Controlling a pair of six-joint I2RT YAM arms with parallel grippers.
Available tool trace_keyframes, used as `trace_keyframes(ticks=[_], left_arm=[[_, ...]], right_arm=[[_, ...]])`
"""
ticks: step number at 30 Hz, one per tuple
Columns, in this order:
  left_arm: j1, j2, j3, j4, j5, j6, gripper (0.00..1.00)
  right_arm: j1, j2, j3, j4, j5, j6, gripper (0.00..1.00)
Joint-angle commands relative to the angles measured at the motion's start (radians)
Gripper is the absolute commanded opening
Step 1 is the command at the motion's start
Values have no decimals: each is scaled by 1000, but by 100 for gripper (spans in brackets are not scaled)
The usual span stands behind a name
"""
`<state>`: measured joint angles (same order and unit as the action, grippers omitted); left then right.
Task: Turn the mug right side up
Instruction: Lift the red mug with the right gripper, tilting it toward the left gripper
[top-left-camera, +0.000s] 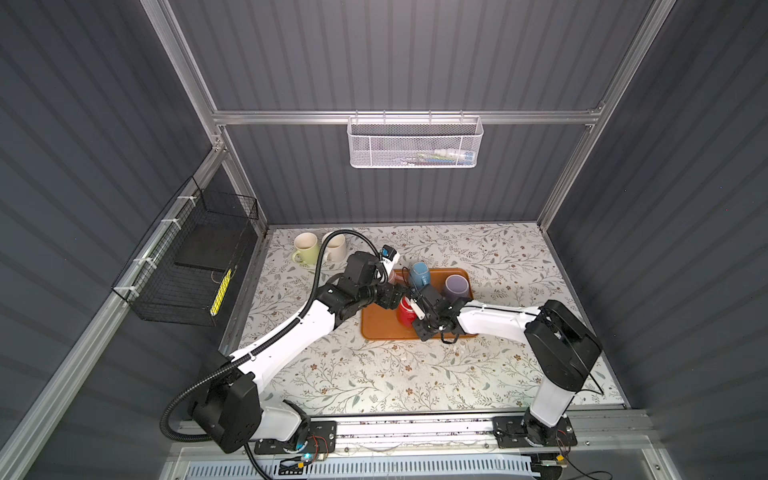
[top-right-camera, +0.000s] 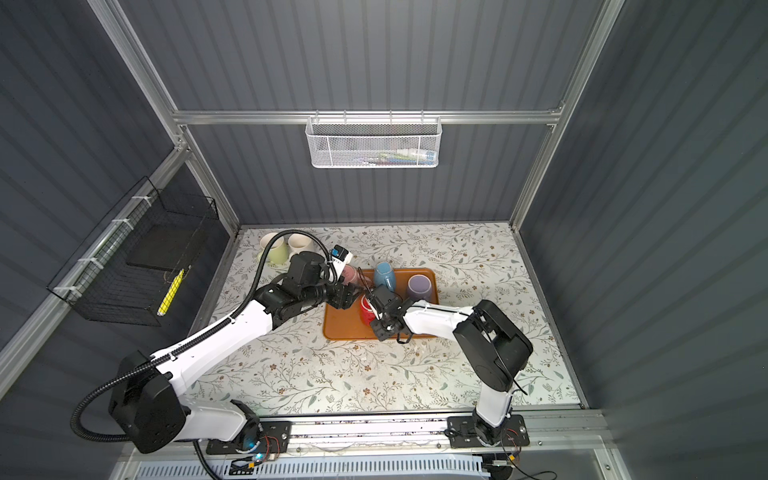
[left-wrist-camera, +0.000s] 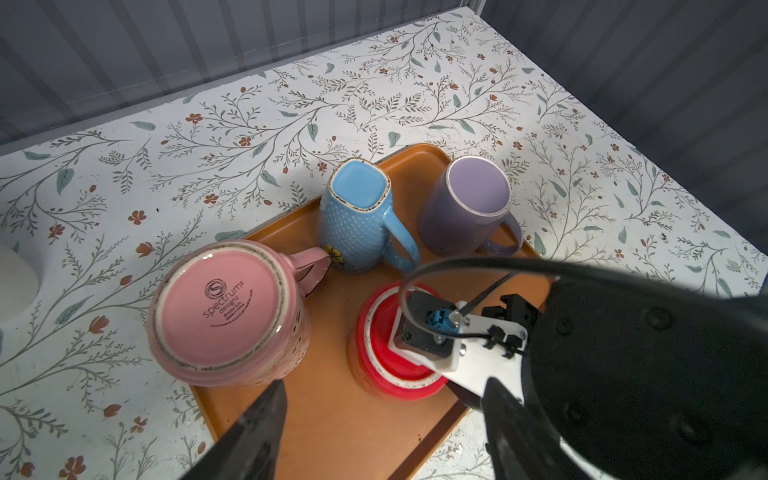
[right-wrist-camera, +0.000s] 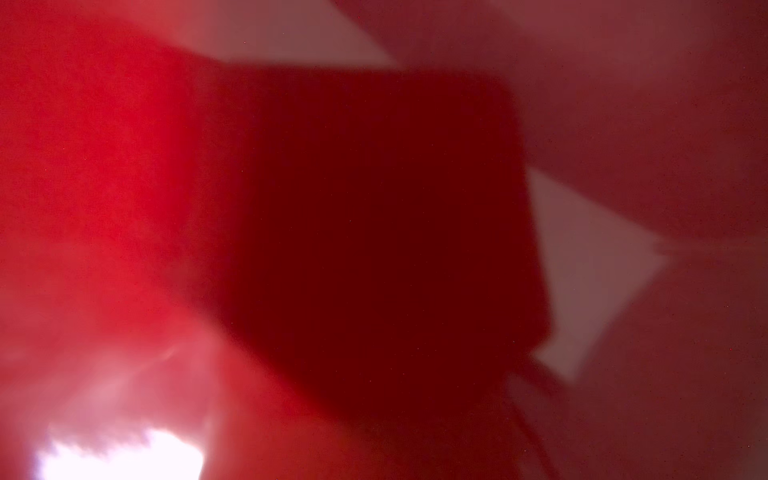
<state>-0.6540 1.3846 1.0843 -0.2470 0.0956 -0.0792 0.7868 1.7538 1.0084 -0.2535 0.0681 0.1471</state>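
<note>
The right gripper (top-left-camera: 417, 313) is pressed against the glossy red ceramic mug (left-wrist-camera: 376, 332). Its wrist view is nothing but red blur, and its fingers are hidden, so I cannot tell whether they have clamped. The mug stands base up on its rim, near the middle of the orange-brown plastic tray (left-wrist-camera: 332, 419). The gripper comes in mostly from above, probably to flip the mug. The right forearm lies low and nearly level over the tray's near edge.

The left gripper (left-wrist-camera: 384, 395) hovers just beside the red mug with its jaws spread wide and empty, perhaps to steady or receive it. Its arm is bent at the elbow, wrist tipped down.

The pink (left-wrist-camera: 216, 311), blue (left-wrist-camera: 353, 224) and lilac (left-wrist-camera: 469, 208) mugs on the tray are also upside down.
</note>
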Motion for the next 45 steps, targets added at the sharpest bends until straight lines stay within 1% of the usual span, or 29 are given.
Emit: trace_keyframes(ticks=[1,5,11,14,17,22,24,25,27,32,36,45], left_arm=[[-6,-34,-10,-21,-14,21,74],[-7,-44,-8,-29,-29,25,74],[-6,-89,-7,-39,-91,28,74],[3,-108,-5,-28,-75,6,75],[40,-124,-17,4,-8,-41,76],[145,-146,-47,101,185,-146,76],[166,-147,-57,139,226,-175,76],[170,-144,-57,153,271,-184,76],[171,-136,-54,173,301,-197,76],[172,-138,-26,188,319,-199,76],[174,-125,13,210,383,-213,76],[177,-72,-12,454,615,-354,76]], right_arm=[[-10,-73,-12,65,-15,20,2],[-25,-101,-36,82,-31,29,1],[-43,-159,-75,113,-39,41,1],[-58,-206,-94,141,-57,47,1],[-76,-273,-121,178,-87,58,1],[-100,-387,-150,202,-129,57,2],[-110,-422,-154,206,-143,58,2],[-117,-440,-160,210,-153,60,2],[-128,-472,-169,224,-168,66,2],[-155,-541,-187,248,-198,76,2],[-172,-596,-190,271,-235,88,2],[-208,-720,-162,247,-282,90,1]])
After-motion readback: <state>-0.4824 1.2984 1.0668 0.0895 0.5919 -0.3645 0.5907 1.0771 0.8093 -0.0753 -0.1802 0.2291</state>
